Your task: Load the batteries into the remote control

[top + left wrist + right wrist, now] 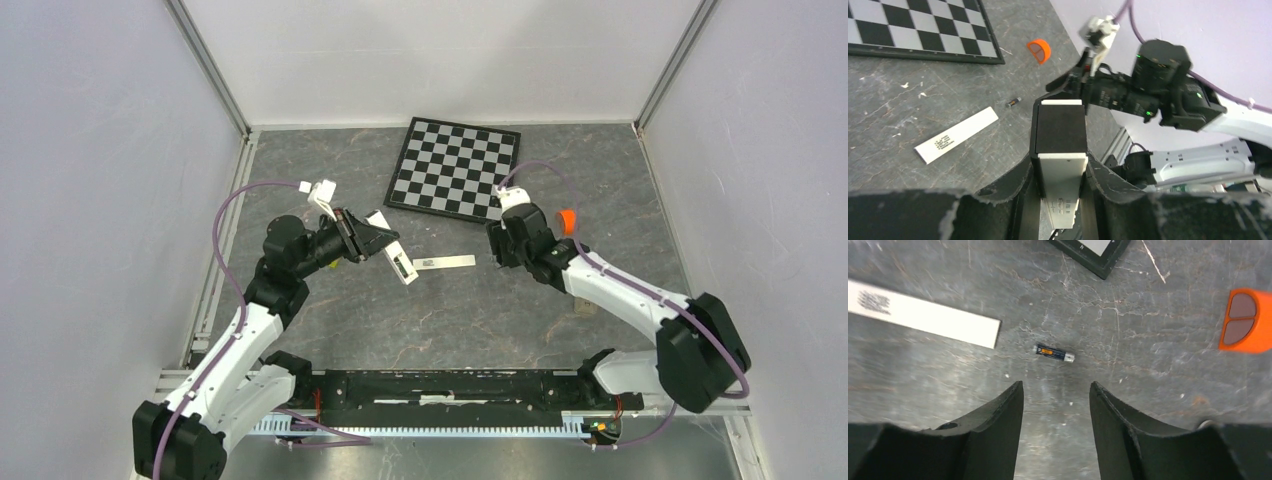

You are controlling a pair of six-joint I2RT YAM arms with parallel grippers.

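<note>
My left gripper (1059, 159) is shut on the remote control (1062, 172), a flat white handset held off the table; the face turned to the left wrist view shows a dark rectangular patch. From above the remote (399, 261) juts out of the left gripper (383, 241) toward the table's middle. One of the batteries (1054, 352), slim and dark with an orange mark, lies on the table just beyond my right gripper (1056, 390), which is open and holds nothing. The same battery (1013, 103) shows in the left wrist view. From above the right gripper (498, 256) hides it.
A long cream strip (445, 262) with a printed label lies between the two grippers, left of the battery. An orange round cap (567, 220) sits right of the right arm. A chessboard (455, 168) lies at the back.
</note>
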